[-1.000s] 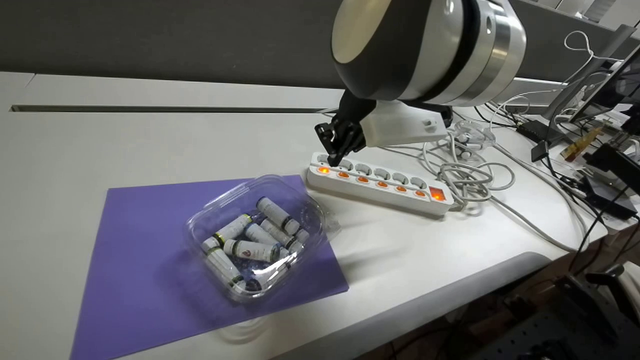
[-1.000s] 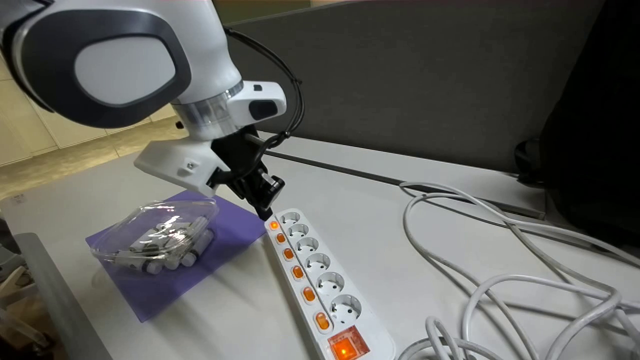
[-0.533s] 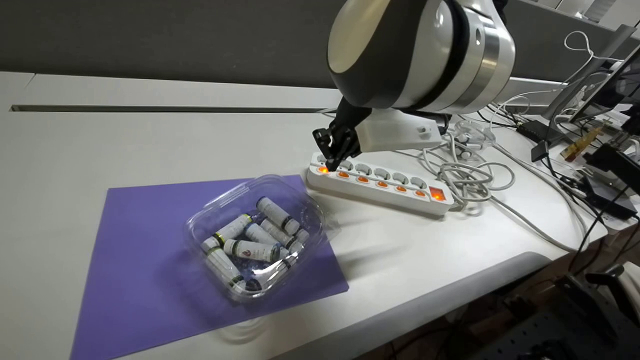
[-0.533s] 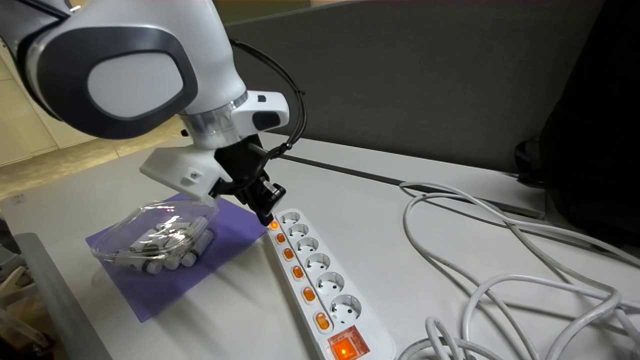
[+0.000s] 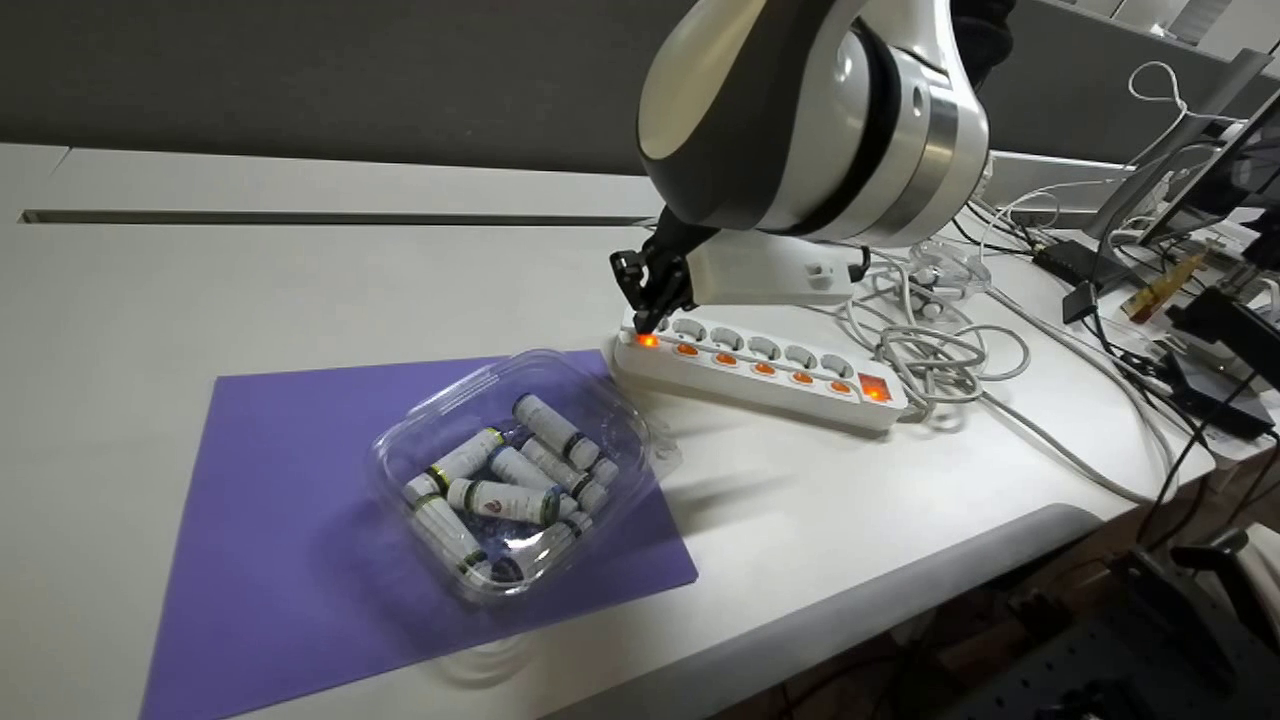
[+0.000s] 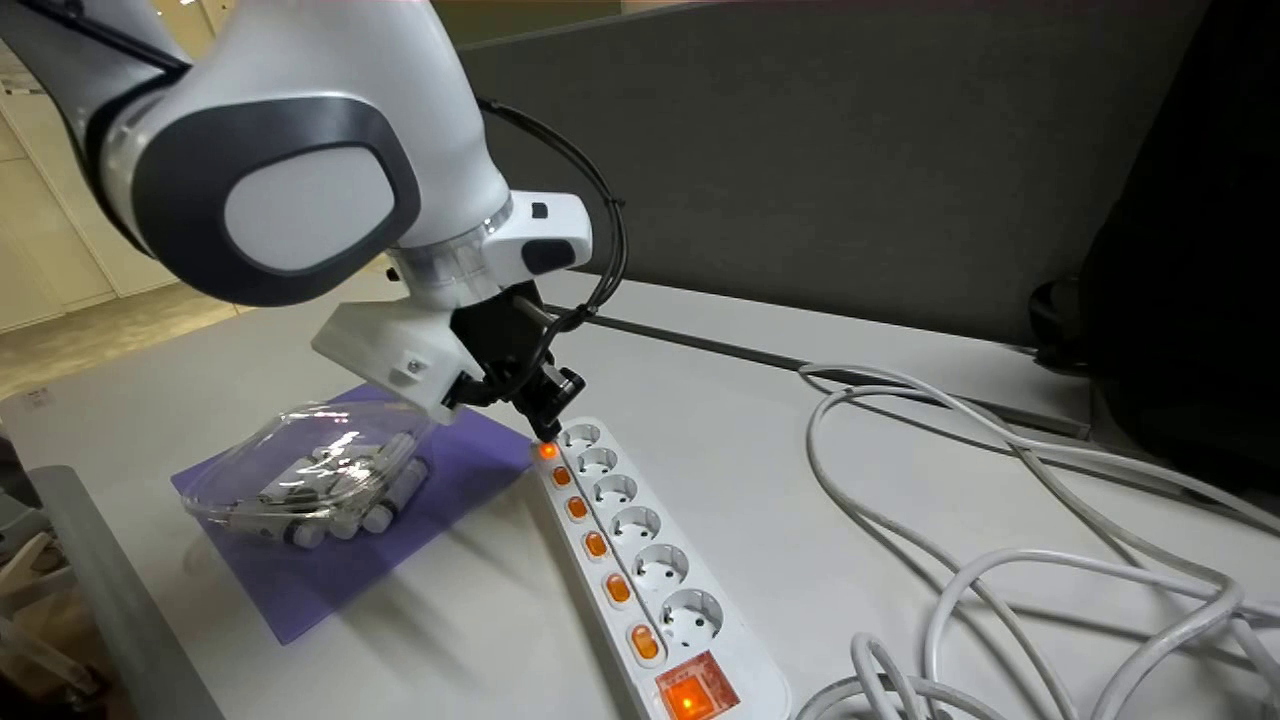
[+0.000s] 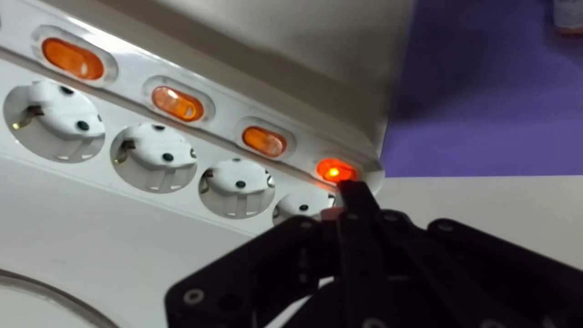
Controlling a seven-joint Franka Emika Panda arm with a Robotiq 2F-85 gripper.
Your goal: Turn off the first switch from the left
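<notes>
The first switch from the left is a small orange-red rocker, glowing, at the endmost place on the white power strip (image 5: 750, 395). It shows in both exterior views (image 5: 648, 341) (image 6: 548, 451) and in the wrist view (image 7: 334, 170). My black gripper (image 7: 353, 184) is shut with nothing between its fingers. Its fingertips are at the lower edge of the lit switch in the wrist view; I cannot tell whether they touch it. In both exterior views the gripper (image 5: 645, 325) (image 6: 548, 432) points down at that end of the strip and partly hides the end socket.
Several unlit orange switches (image 6: 596, 544) and a large lit red switch (image 6: 697, 688) sit further along the strip. A clear plastic box (image 5: 520, 480) of small tubes stands on a purple sheet (image 5: 290, 520) beside the strip. Loose white cables (image 5: 940, 360) lie near its other end.
My gripper has first gone down, then shifted toward the strip's end, so its tip is now at the lit switch. The arm has tilted and lowered. The switch has stayed lit.
</notes>
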